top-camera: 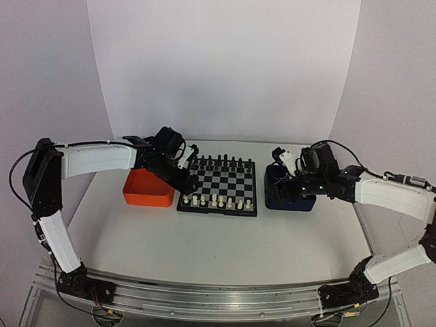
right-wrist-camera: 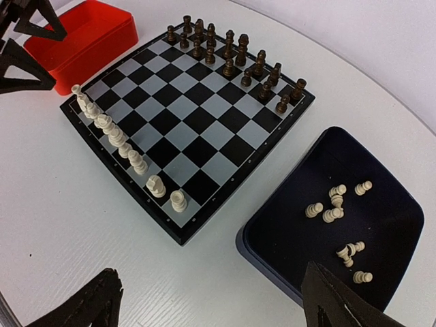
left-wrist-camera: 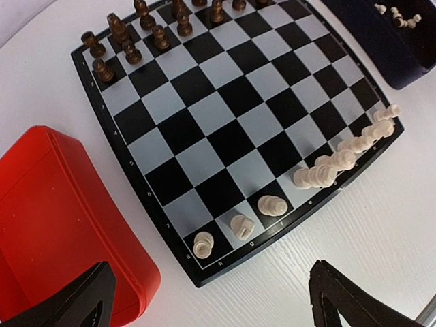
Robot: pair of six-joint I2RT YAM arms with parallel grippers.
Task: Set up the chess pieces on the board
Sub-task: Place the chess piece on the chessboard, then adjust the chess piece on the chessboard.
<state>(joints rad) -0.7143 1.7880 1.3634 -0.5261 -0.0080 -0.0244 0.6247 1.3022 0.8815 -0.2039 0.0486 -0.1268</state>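
The board [top-camera: 228, 182] lies mid-table, with black pieces [top-camera: 221, 163] on its far rows. Several cream-white chess pieces [top-camera: 216, 201] stand in a row along its near edge, also seen in the left wrist view [left-wrist-camera: 327, 170] and the right wrist view [right-wrist-camera: 109, 133]. More white pieces [right-wrist-camera: 334, 208] lie loose in the dark blue tray [right-wrist-camera: 286, 231]. My left gripper [top-camera: 185, 178] is open and empty above the board's near left corner [left-wrist-camera: 211, 306]. My right gripper [top-camera: 289, 187] is open and empty over the blue tray's near left edge [right-wrist-camera: 211, 306].
An orange tray [top-camera: 146, 187] sits left of the board, close under the left arm; it looks empty in the wrist views [left-wrist-camera: 54, 225]. The blue tray [top-camera: 289, 203] sits right of the board. White walls curve round the back of the table.
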